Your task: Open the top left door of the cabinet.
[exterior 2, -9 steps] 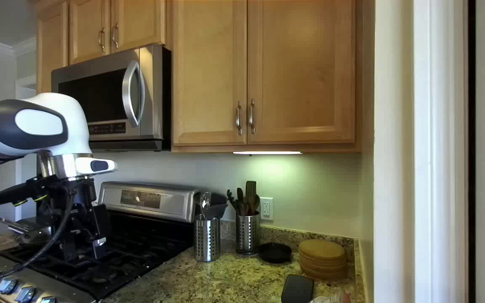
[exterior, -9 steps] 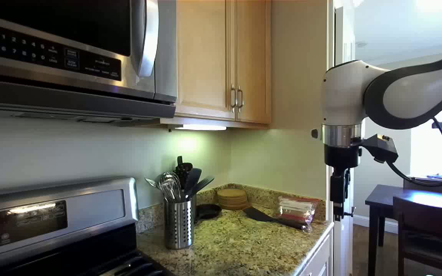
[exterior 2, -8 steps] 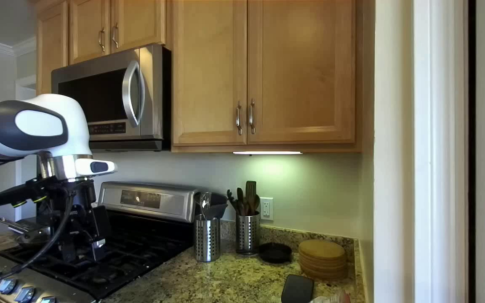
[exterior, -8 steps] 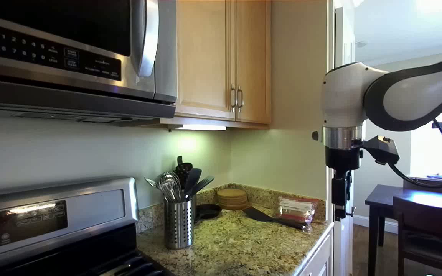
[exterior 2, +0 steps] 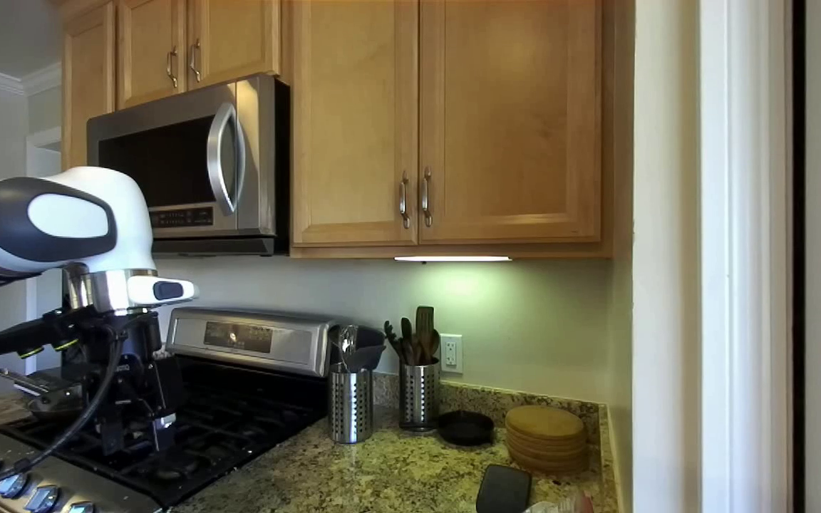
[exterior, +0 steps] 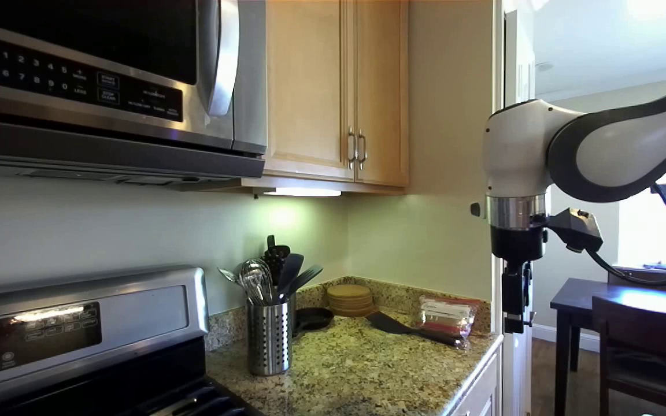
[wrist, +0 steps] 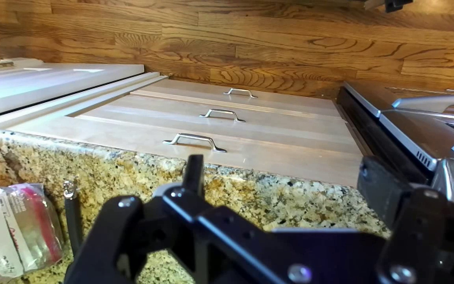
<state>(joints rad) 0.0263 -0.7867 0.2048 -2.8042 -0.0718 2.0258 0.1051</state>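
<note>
In both exterior views the maple wall cabinet (exterior 2: 450, 128) hangs just right of the over-the-range microwave (exterior 2: 186, 167); its top left door (exterior 2: 355, 125), the one nearer the microwave, sits closed. Robotiq gripper (wrist: 284, 177) lower than the microwave, fingers (wrist: 194, 173) spread well apart in wrist view. Door's slim silver bar handle (exterior 2: 404, 201): on the edge farther from the microwave.

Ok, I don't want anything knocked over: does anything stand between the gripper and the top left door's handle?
In both exterior views, nothing visible stands between the gripper and the handle of the top left door. A metal utensil holder stands on the counter below, likely off a straight path.
</note>
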